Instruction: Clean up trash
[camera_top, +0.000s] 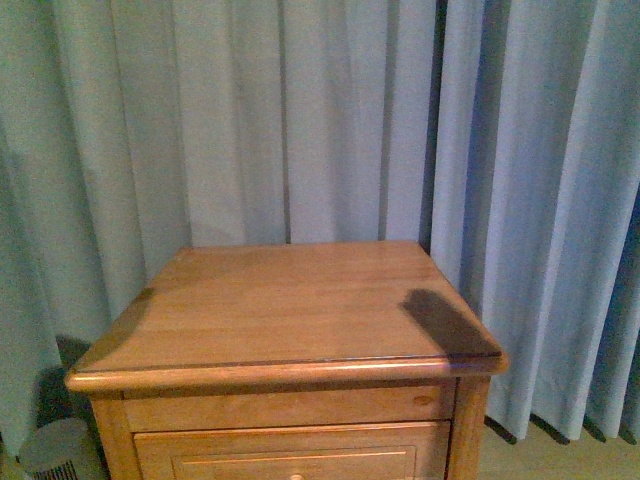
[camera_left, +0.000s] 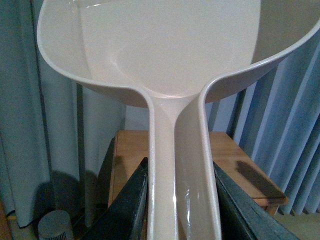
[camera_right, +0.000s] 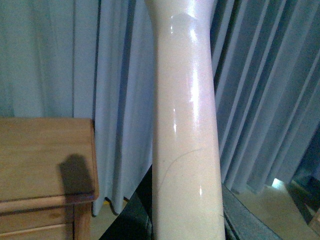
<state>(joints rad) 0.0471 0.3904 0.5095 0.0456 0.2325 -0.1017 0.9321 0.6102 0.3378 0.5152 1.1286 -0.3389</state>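
The trash is out of view in every frame. In the left wrist view my left gripper (camera_left: 182, 210) is shut on the handle of the beige dustpan (camera_left: 165, 45), whose empty scoop fills the upper picture, raised above the wooden cabinet (camera_left: 235, 155). In the right wrist view my right gripper (camera_right: 185, 220) is shut on the beige brush handle (camera_right: 185, 125), held upright beside the cabinet (camera_right: 40, 150); the bristles do not show. Neither arm shows in the front view, where the cabinet top (camera_top: 290, 305) lies bare.
Blue-grey curtains (camera_top: 300, 120) hang close behind and around the cabinet. A small grey ribbed bin or fan (camera_top: 60, 450) stands on the floor at its left corner. A drawer front (camera_top: 290, 455) shows below the top. Bare floor (camera_right: 270, 210) lies to the cabinet's right.
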